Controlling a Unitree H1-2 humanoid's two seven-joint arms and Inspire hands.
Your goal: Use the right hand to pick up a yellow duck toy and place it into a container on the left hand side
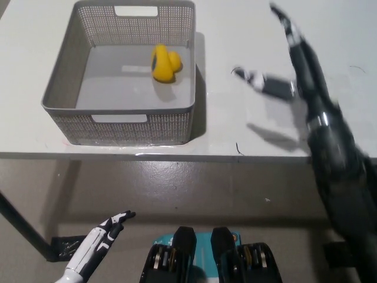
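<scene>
Nearest of all, well below the basket (118,121) and off the table's front edge, the white left hand (97,244) hangs over the floor at the lower left. It rests there with its dark-tipped fingers held out together and nothing in them; from this angle I cannot tell how far apart they are.

Next comes the white table (247,35), and the grey mesh basket stands on it close to the front edge, a cut-out handle slot in its near wall and another in its far wall. To the right of the basket, well apart from it, the black right arm rises from the bottom right corner and the right hand (291,71) is poised above the bare tabletop. That hand is spread wide and holds nothing: one finger (259,81) sticks out sideways toward the basket, the others reach away toward the far side of the table, and the whole hand is somewhat blurred. Its shadow falls on the table just beneath it.

Farther back, inside the basket, the yellow duck toy (164,63) lies on the basket floor, in the far right part, near the right wall but not touching it as far as I can see.
</scene>
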